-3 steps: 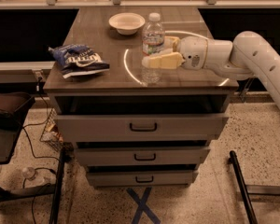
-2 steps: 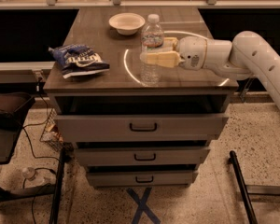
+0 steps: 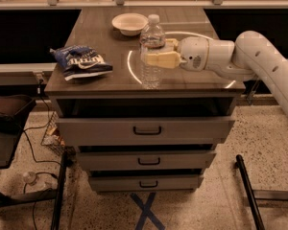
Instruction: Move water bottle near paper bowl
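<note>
The water bottle [image 3: 150, 75] is seen upright near the middle of the tabletop's [image 3: 98, 32] front edge, its long axis vertical and its white cap uppermost. It is clasped at label height by the gripper [image 3: 152, 55], which is brought in from the right edge with the arm [image 3: 259, 56] lying roughly level across the front right corner. One cream finger is laid across the bottle's near face and the other is glimpsed behind it, so the gripper is judged to be clenched on the bottle. Whether the base is lifted clear of the wood or resting on it cannot be told.

The paper bowl [image 3: 130, 23] is set near the back edge, a little left of the middle, well apart from the bottle. From the gripper it lies away toward the back and slightly to the left, and that single direction is what the coming move is judged to turn on. The path between bottle and bowl is seen to be bare wood. The blue snack bag [image 3: 80, 61] is left near the front left corner, off that line.

A carry toward the back edge is called for, with the bottle kept upright and stopped just short of the bowl's rim, so that it is set beside the bowl and not against it.
</note>
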You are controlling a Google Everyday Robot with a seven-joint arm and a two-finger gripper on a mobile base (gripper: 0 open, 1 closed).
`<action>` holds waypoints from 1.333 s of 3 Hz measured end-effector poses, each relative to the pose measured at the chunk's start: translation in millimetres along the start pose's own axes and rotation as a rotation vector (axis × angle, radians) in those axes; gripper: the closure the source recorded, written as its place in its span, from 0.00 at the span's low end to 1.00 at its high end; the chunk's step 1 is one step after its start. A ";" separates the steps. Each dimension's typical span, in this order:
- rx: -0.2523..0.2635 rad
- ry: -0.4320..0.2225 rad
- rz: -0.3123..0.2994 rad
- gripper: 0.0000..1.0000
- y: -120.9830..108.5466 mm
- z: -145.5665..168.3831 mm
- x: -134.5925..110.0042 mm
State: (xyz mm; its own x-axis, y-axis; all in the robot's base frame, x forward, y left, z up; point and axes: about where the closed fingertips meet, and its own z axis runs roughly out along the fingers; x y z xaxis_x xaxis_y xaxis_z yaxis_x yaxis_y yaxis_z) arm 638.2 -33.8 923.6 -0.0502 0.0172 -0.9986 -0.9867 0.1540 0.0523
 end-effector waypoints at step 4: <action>0.043 0.026 0.078 1.00 -78.3 0.8 -20.6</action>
State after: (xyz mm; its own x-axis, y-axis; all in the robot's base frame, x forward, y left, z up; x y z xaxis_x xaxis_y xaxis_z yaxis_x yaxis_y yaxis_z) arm 716.7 -45.4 940.1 -0.1316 0.0053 -0.9913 -0.9720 0.1958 0.1301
